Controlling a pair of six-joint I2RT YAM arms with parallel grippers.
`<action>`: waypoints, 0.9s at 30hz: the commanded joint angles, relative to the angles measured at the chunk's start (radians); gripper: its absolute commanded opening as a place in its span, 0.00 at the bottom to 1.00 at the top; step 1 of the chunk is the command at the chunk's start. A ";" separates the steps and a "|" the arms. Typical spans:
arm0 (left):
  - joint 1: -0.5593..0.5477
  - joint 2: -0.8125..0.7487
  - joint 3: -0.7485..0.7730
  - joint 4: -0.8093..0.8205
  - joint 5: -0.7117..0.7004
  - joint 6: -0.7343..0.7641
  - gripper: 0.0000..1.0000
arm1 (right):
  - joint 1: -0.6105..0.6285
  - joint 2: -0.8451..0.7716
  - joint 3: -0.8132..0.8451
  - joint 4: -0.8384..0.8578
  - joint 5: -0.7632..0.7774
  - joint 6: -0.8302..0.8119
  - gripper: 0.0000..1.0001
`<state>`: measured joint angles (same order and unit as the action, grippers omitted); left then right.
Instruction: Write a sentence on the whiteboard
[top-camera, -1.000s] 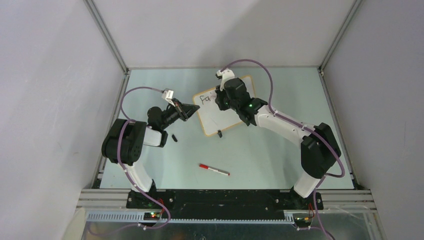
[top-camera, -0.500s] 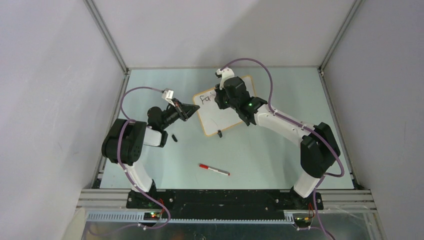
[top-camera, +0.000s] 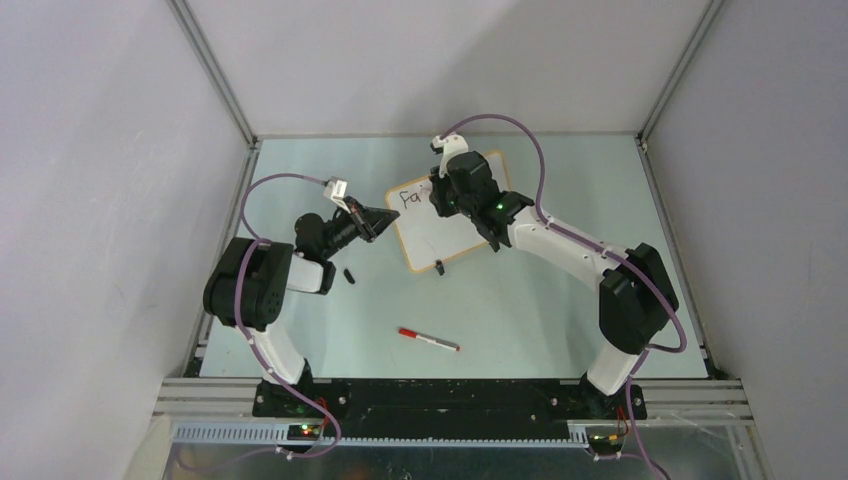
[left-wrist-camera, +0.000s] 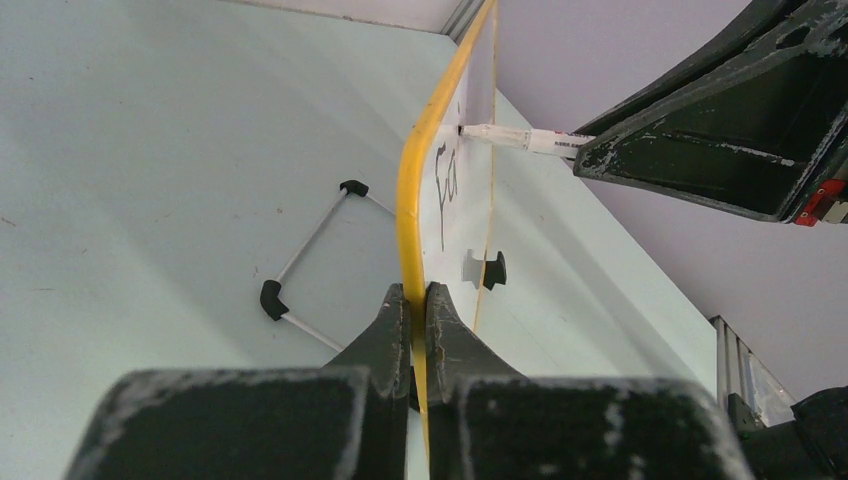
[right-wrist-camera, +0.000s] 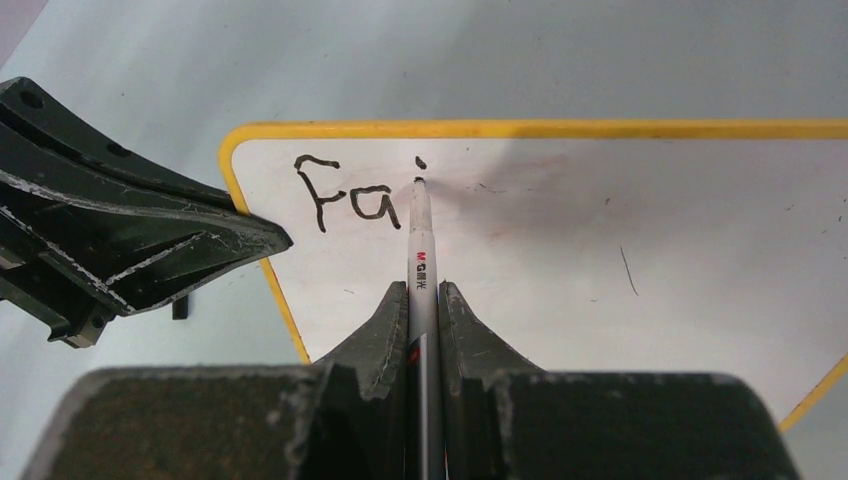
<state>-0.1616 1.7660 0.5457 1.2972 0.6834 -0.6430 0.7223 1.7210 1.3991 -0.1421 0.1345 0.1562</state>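
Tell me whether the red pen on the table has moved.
No. The red pen lies just where it did, at the same angle to the near edge of the table.

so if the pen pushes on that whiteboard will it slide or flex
Probably stiff: the whiteboard looks flat, with no sag beyond the left pincer clamped on its edge. Likely light and apt to slide on the smooth table, which may be why it is clamped while the marker in the right pincer writes on it. Its glossy face looks slippery.
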 joint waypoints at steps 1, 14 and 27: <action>-0.011 -0.025 0.001 -0.013 -0.007 0.094 0.00 | -0.002 0.015 0.040 -0.014 0.012 0.002 0.00; -0.011 -0.026 0.000 -0.015 -0.006 0.097 0.00 | 0.003 0.005 0.041 -0.048 0.007 0.001 0.00; -0.010 -0.028 0.000 -0.016 -0.008 0.098 0.00 | 0.011 0.019 0.040 -0.089 0.015 0.005 0.00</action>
<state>-0.1616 1.7660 0.5457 1.2949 0.6823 -0.6357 0.7265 1.7245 1.4029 -0.2123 0.1341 0.1566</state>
